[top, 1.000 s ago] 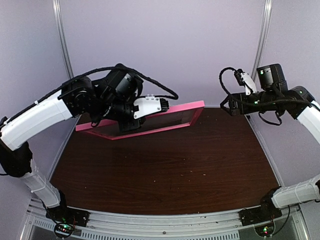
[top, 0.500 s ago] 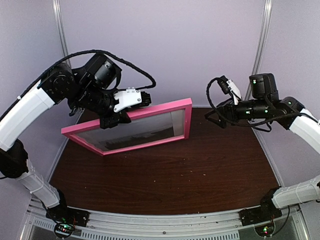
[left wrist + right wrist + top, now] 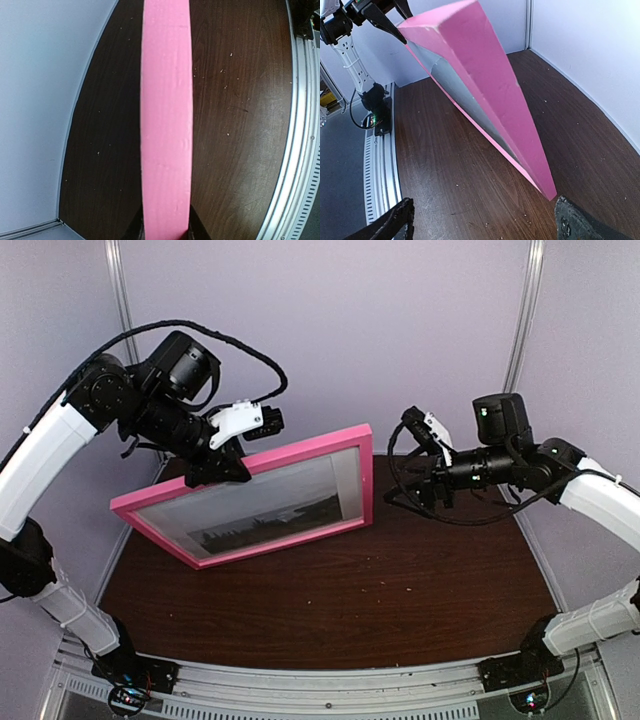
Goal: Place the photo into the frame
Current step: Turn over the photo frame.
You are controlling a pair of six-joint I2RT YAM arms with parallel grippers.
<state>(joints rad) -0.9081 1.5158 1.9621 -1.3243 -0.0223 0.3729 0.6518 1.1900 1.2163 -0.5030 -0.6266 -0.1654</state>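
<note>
Firmly closed on the top rail of the frame (image 3: 300, 452), the left jaws hold the pink rectangle up on edge above the dark wood worktop (image 3: 400, 590). In the left wrist view their dark fingertips (image 3: 134, 231) press either side of the pink rail, which runs straight away from the camera. The right jaws stand wide apart and hold nothing. In the right wrist view their fingertips (image 3: 395, 220) sit at the bottom corners, and the near lower corner of the frame (image 3: 485, 75) points down between them without touching either.

From above, the frame leans with its pink front toward the near edge, left end lower than the right. Its grey pane shows a dark band (what lies behind it cannot be made out). Whether the bottom rail touches the worktop cannot be told. The left arm (image 3: 60, 455) arches over from the left wall, while the right arm (image 3: 590, 495) reaches in level, just beside the frame's right side. Pale lilac walls (image 3: 400, 330) close in the scene.
</note>
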